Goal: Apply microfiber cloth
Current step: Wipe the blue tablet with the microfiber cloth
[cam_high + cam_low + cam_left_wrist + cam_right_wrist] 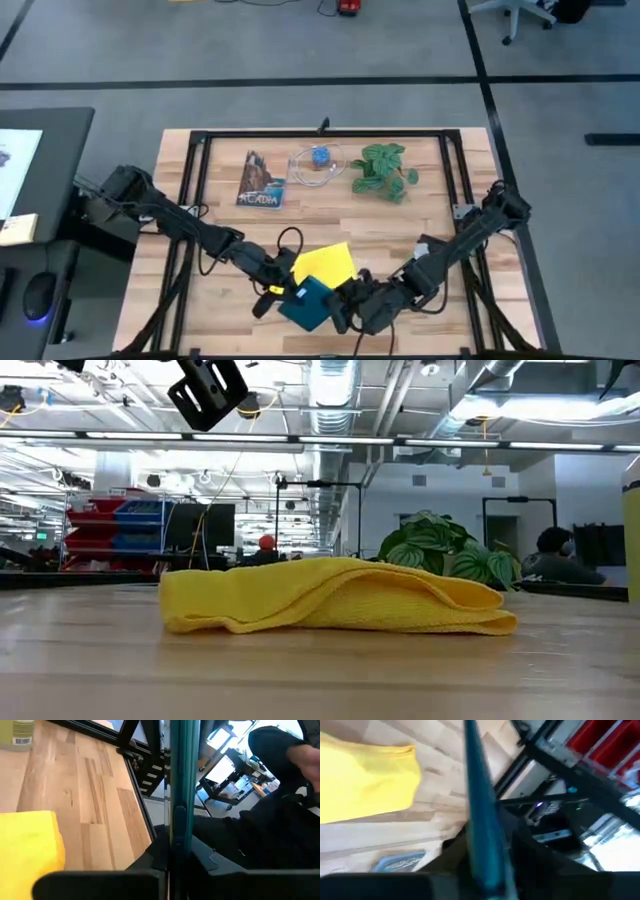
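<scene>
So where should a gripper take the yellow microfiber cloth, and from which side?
Probably at a far corner of the microfiber cloth, coming straight down from above. It lies flat and folded on the table, so only its edges offer fabric to pinch. The teal tablet, which the left gripper and right gripper appear to hold, crowds its near edge.

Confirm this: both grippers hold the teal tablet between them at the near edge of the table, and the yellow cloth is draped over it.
Not draped. In the high view the yellow cloth lies flat on the table beside the teal tablet, which the left gripper and right gripper hold between them.
</scene>
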`<move>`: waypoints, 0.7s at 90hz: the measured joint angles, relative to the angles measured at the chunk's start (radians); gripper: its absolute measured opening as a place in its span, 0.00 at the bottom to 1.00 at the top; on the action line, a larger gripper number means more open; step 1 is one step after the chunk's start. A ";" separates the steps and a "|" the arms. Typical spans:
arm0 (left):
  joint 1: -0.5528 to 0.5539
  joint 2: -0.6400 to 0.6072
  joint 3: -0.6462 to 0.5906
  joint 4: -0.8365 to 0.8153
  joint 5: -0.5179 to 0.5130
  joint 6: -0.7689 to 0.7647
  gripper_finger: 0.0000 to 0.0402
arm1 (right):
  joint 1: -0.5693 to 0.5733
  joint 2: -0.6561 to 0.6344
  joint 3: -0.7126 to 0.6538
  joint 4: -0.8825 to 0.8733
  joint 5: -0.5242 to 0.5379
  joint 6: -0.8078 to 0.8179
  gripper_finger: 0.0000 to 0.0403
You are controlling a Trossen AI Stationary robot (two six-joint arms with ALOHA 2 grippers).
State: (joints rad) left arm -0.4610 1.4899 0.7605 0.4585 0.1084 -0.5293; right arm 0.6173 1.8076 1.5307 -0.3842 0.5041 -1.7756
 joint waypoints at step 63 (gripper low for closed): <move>0.083 -0.286 0.000 -0.568 -0.252 0.116 0.44 | -0.001 0.008 0.033 -0.314 0.085 0.844 0.04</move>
State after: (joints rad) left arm -0.3782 1.2042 0.7605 -0.1094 -0.1435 -0.4136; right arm 0.6166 1.8160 1.5632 -0.6979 0.5894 -0.9319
